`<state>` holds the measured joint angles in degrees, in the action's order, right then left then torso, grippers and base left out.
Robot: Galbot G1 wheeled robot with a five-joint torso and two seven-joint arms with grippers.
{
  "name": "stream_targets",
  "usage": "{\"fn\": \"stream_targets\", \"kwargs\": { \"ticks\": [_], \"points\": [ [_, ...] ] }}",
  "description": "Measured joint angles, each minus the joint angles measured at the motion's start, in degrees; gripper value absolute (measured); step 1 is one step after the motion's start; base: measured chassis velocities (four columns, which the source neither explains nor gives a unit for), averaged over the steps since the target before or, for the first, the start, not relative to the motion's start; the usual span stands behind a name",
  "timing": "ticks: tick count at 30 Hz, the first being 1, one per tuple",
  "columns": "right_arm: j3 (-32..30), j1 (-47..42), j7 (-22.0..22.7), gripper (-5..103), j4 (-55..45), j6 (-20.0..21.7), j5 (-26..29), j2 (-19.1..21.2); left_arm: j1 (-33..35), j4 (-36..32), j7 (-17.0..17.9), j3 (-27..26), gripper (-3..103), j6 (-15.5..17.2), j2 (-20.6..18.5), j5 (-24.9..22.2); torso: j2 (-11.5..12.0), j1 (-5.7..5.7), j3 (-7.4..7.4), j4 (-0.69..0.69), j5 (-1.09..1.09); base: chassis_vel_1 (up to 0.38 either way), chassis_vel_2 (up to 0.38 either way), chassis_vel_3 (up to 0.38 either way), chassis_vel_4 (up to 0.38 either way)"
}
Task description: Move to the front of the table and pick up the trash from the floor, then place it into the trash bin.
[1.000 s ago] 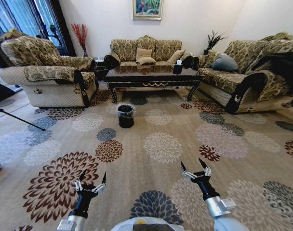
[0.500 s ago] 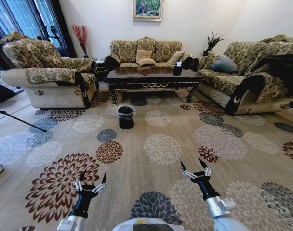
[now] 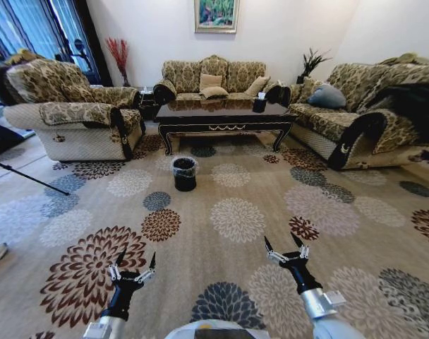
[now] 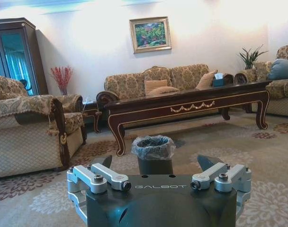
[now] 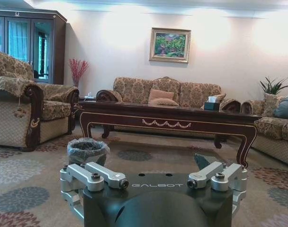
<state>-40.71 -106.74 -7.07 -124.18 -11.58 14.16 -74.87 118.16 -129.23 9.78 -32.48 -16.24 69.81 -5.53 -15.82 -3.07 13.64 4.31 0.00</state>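
The dark glossy table (image 3: 200, 111) with gold apron ornament stands across the room, also seen as the table (image 4: 182, 101) and the table (image 5: 167, 116). The black trash bin (image 3: 184, 173) with a clear liner sits on the carpet in front of the table's left half; the wrist views show the bin (image 4: 153, 150) and the bin (image 5: 87, 150). The trash is out of view. My left gripper (image 3: 137, 256) and right gripper (image 3: 280, 240) hang low in front of me, both open and holding nothing, far from the bin.
A patterned armchair (image 3: 73, 116) stands at the left, a sofa (image 3: 214, 74) behind the table, another sofa (image 3: 370, 106) at the right. A black tissue box (image 3: 260, 103) sits on the table. A thin tripod leg (image 3: 24, 176) crosses the floor at the left. Floral carpet lies open ahead.
The whole picture has shifted slightly, so the camera has moved a little. Both grippers hold the same open pose.
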Motion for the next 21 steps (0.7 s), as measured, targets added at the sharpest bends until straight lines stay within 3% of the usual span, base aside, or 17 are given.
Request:
{"fn": "stream_targets", "kwargs": {
  "ticks": [21],
  "points": [
    [0.0,0.0,0.0,100,0.0,0.0,0.0,0.0,0.0,0.0,0.0,0.0,100,0.0,0.0,0.0,-4.9,-1.6,3.3,0.0,0.0,0.0,0.0,0.0,0.0]
  ]
}}
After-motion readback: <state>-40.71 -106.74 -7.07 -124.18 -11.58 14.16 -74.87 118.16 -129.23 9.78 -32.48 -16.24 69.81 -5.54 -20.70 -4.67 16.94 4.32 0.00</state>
